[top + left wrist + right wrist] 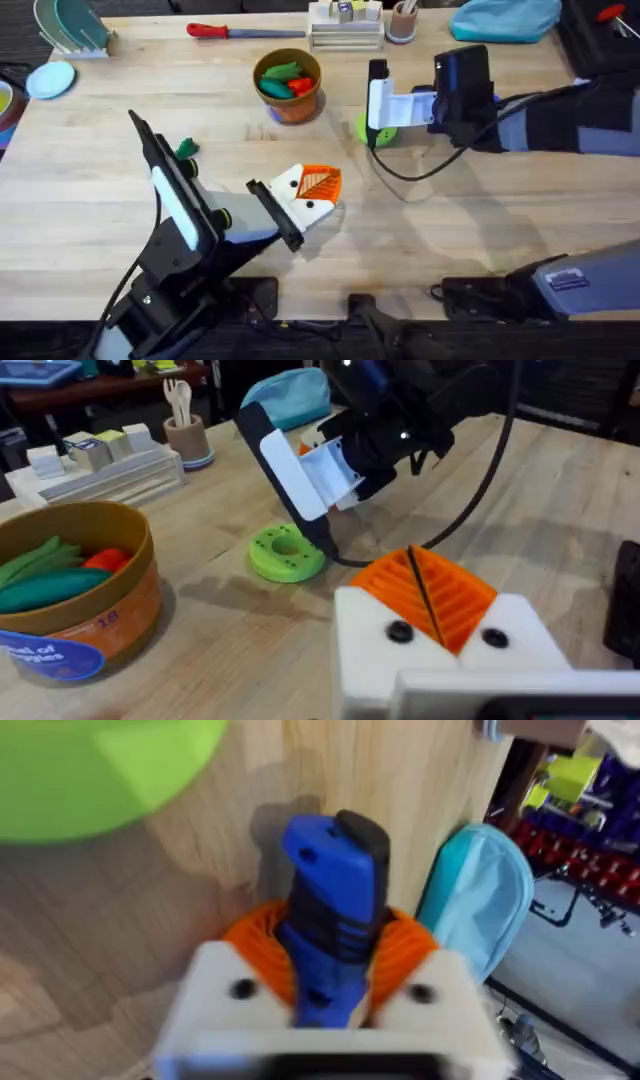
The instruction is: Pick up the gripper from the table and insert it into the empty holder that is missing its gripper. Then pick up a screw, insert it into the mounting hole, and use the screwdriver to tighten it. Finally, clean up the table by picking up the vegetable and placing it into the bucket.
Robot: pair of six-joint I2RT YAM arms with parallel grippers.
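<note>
bucket [288,90] behind vegetable [186,149]; ring disc [368,131] right of bucket.

A red-handled tool with a metal blade [243,32] lies along the far edge of a light wooden table [480,230], left of a white block holder [345,25] and a tan cup on a blue base [402,20]. At the far left stands a rack of pale plates [70,27], with a light-blue disc [51,79] just nearer. A flat green ring disc [286,553] sits mid-table, and a teal cloth bundle [505,17] rests at the far right.
</note>
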